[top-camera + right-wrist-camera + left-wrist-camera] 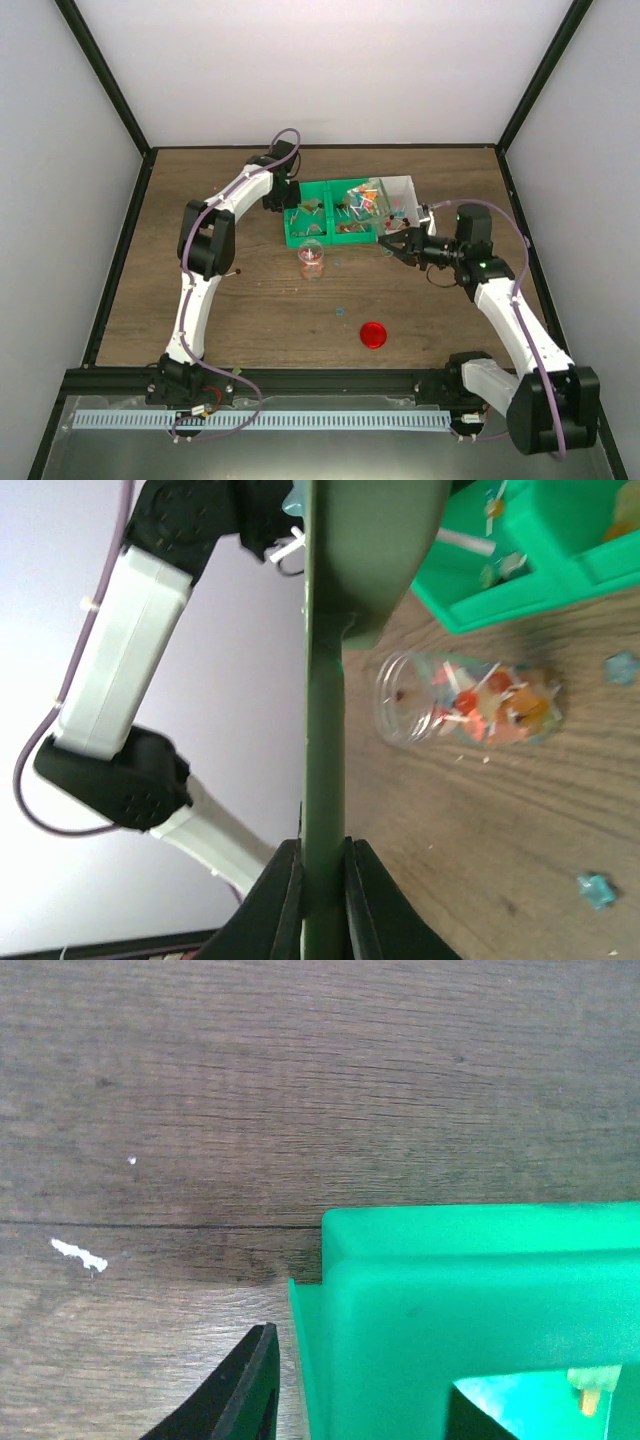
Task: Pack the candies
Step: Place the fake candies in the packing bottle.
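Plain white walls [320, 70] on three sides, black frame struts in the corners, and a brown wood-grain table [230, 300] with a pale scuff or two.

Partly done, by the look of it. Small clear jar [312, 260] standing open just in front of the green tray [296, 238]. Filled well over half with candies [495, 702], red, orange and pale, with room left under the mouth. Plenty more candies lying in the tray's compartments and in the white bin [402, 190] against its right end. Red lid [373, 335] flat on the wood, well apart from the jar, not yet fitted. A couple of blue scraps [596, 890] loose on the table too.

Right gripper [322, 865] clenched on a thin dark-green tool [325, 730], seen edge-on, perhaps a scoop. Held near the tray's right front corner, close to the jar.

Left gripper [290, 203] at the tray's far left corner, with a finger [245, 1390] on either side of the tray wall. Opening, letting go of it.

Probably left to do: more candies into the jar, then the lid on.
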Motion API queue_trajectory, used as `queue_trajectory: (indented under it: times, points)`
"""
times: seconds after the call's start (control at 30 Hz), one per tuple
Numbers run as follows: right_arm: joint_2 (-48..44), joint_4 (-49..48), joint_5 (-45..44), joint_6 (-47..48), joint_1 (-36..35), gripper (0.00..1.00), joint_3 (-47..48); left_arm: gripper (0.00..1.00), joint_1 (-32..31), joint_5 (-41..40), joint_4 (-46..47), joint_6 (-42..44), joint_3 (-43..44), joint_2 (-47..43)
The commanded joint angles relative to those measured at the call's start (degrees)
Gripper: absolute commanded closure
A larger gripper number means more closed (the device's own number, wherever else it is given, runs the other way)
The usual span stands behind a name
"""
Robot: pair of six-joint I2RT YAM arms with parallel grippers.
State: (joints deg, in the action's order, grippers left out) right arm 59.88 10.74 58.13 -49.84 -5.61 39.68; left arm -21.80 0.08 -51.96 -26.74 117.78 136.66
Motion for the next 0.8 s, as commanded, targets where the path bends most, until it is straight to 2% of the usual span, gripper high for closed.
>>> queue_trajectory:
  times: [0.0, 0.3, 0.5, 0.63, 0.77]
  points:
    - [-3.5, -0.83, 2.27, -2.92, -3.57, 0.99, -0.51, 0.71, 0.35, -1.51, 0.46, 1.06, 0.55, -2.15]
    - [-5.84, 8.95, -2.45, -4.52, -13.75, 0.99, 0.86, 0.66, 0.3, -1.15, 2.39, 0.91, -4.35, -6.87]
    - [-8.2, 15.78, -4.78, -4.87, -16.09, 0.99, 2.66, 0.62, 0.3, -0.6, 2.86, 1.03, -6.44, -8.13]
    - [-5.11, 24.05, -7.05, 0.24, -17.46, 0.99, 7.37, 0.62, 0.31, -0.24, 3.72, 0.99, -8.01, -9.0]
    - [-2.4, 27.04, -8.54, 1.84, -19.46, 0.99, 11.0, 0.61, 0.33, 0.15, 4.43, 1.15, -9.57, -9.83]
